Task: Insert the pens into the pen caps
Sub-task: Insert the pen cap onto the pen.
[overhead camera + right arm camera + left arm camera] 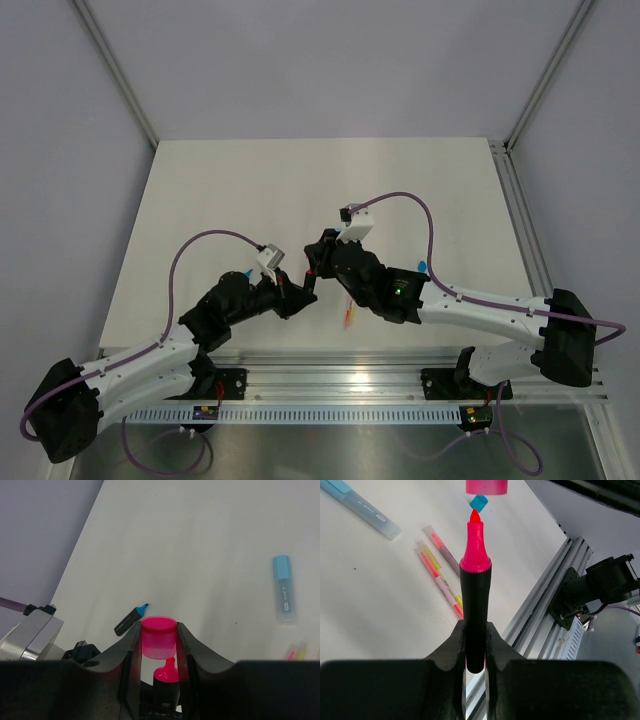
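My left gripper (475,632) is shut on a black-barrelled marker (475,600) with a bare pink tip that points away from it. My right gripper (159,630) is shut on a bright pink cap (159,637). The cap also shows at the top edge of the left wrist view (486,486). The pink tip (168,672) sits just short of the cap's open end, a little off to one side, with a small gap. In the top view both grippers (303,288) (313,264) meet above the table's near middle.
On the table lie a small blue cap (479,502), a pale-blue pen (362,507) (283,590), several thin coloured sticks (440,577) (348,315) and a black marker with a bare blue tip (131,619). The table's rail (545,610) runs along the near edge.
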